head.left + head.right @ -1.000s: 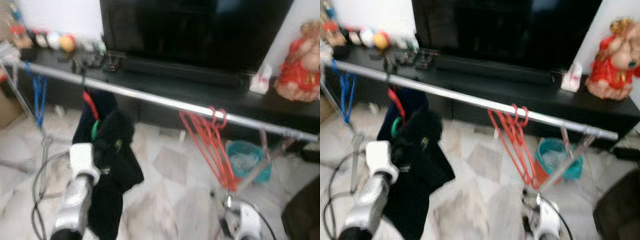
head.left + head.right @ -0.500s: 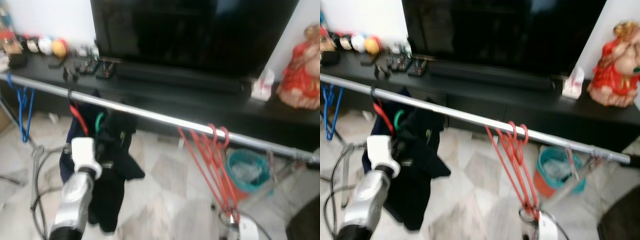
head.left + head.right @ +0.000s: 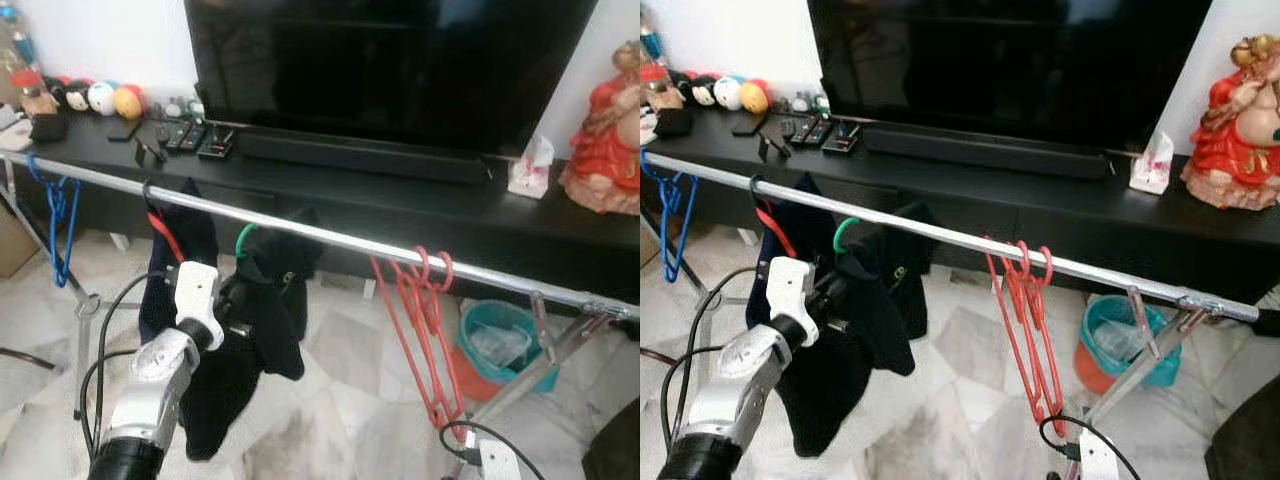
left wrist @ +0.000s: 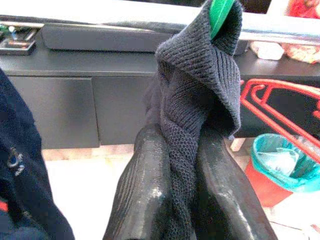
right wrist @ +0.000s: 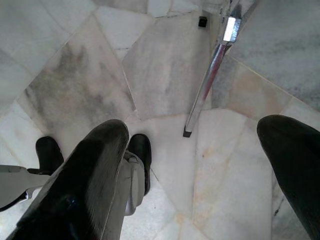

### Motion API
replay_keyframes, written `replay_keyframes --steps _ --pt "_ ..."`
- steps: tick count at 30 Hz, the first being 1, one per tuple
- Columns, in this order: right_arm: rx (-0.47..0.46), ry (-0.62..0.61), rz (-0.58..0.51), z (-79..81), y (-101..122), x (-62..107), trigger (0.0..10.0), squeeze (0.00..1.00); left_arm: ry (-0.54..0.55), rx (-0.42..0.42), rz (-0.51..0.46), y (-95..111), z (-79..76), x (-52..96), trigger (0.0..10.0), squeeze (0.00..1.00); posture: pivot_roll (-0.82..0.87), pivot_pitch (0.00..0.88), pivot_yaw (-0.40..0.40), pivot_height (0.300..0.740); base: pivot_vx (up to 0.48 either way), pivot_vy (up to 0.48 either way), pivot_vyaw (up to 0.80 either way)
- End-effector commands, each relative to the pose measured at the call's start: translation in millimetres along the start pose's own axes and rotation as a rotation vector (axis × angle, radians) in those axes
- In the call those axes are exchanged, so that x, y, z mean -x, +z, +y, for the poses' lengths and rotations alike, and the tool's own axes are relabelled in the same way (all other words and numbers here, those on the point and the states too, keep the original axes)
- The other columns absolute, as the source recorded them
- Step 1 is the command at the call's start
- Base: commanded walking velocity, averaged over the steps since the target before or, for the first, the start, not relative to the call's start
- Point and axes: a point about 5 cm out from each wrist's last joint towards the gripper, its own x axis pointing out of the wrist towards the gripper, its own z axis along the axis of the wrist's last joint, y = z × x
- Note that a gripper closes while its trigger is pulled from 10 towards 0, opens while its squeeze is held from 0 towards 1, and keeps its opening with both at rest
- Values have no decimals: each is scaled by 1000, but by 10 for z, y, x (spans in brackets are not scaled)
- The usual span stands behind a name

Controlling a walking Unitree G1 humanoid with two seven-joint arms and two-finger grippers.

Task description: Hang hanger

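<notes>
While the left gripper pinches the dark sweater, the head views show its green hanger's hook just below the metal rail, between a red hanger and a bunch of red hangers. From the left wrist, both fingers squeeze the knit. Looking from the right wrist, the right gripper hangs spread above marble floor. Letting go with a jerk could tug the hook off.

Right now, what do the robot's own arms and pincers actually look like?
The left arm is a silver metal tube with a white boxy wrist and a black cable looping beside it. Each gripper has two long, glossy black fingers, rounded at the tips. The right gripper looks the same.
</notes>
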Motion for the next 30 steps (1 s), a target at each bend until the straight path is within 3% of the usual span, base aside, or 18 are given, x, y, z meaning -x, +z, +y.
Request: replay_keyframes --steps 1,5,17,30 --pt "-2 2 -1 2 9 -1 10000 0 30 -34 -14 122 52 -111 10000 0 -23 0 -25 740 0 0 0" --pt "-1 8 -1 10 16 -3 10000 0 71 -40 32 109 52 -291 10000 0 -31 0 -28 740 0 0 0" --pt "3 12 -4 12 25 -4 10000 0 145 25 117 30 -46 -586 10000 0 -58 0 -16 740 0 0 0" --pt "-6 16 -3 31 0 -3 10000 0 175 49 55 235 -96 -776 10000 0 -81 0 4 740 0 0 0"
